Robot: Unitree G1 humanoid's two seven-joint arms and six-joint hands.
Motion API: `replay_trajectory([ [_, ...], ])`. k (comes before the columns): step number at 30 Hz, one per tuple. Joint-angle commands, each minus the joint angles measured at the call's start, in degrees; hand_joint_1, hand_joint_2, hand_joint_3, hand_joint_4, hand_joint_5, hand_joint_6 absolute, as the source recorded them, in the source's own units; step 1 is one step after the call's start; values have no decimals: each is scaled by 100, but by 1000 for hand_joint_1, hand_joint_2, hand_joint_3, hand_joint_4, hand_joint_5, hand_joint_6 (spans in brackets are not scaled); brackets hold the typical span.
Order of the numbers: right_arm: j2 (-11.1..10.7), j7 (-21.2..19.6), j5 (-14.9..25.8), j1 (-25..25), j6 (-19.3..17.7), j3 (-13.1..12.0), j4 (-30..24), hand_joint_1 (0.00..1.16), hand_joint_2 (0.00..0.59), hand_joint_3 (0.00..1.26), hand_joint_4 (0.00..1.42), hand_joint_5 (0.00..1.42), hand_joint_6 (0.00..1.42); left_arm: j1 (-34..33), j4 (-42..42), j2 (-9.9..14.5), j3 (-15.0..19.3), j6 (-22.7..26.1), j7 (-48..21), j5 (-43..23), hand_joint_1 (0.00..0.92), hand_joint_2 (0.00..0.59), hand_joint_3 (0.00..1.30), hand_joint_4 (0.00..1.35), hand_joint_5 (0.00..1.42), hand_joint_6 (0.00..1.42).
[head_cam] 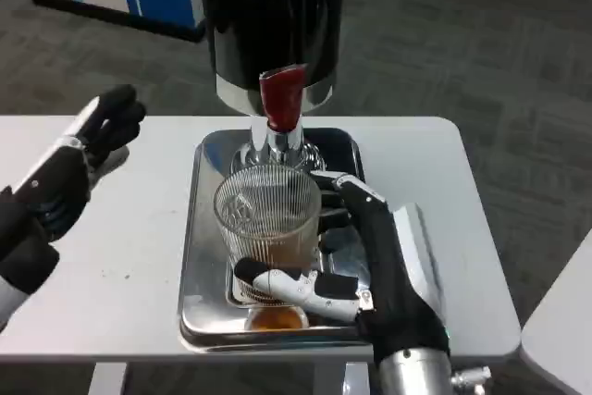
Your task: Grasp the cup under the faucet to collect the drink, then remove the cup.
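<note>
You see a right hand (370,265) with a black back, white panels along its side, and white fingers (305,289) tipped in black, on a silver wrist. The left hand (69,168) looks mostly black, perhaps with white edging.

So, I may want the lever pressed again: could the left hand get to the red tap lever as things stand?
Probably yes. The left hand hovers open over bare table, and the red lever stands above the glass that the right hand holds, with nothing between.
</note>
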Motion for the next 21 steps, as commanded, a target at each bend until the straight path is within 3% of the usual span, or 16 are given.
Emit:
replay_trajectory([
  [1,216,155,-11,252,76,61,-639,892,166,537,650,712,700,69,-128,-44,-15,-95,1,-44,0,55,0,0,0,0],
  [10,30,675,-80,836,423,124,-1777,892,166,537,661,712,702,144,-286,-53,80,-90,38,-126,0,56,0,0,0,0],
  [21,-46,1389,-221,1468,844,240,-3043,891,167,537,661,721,702,294,-357,-50,147,-154,-4,-135,0,56,0,0,0,0],
])
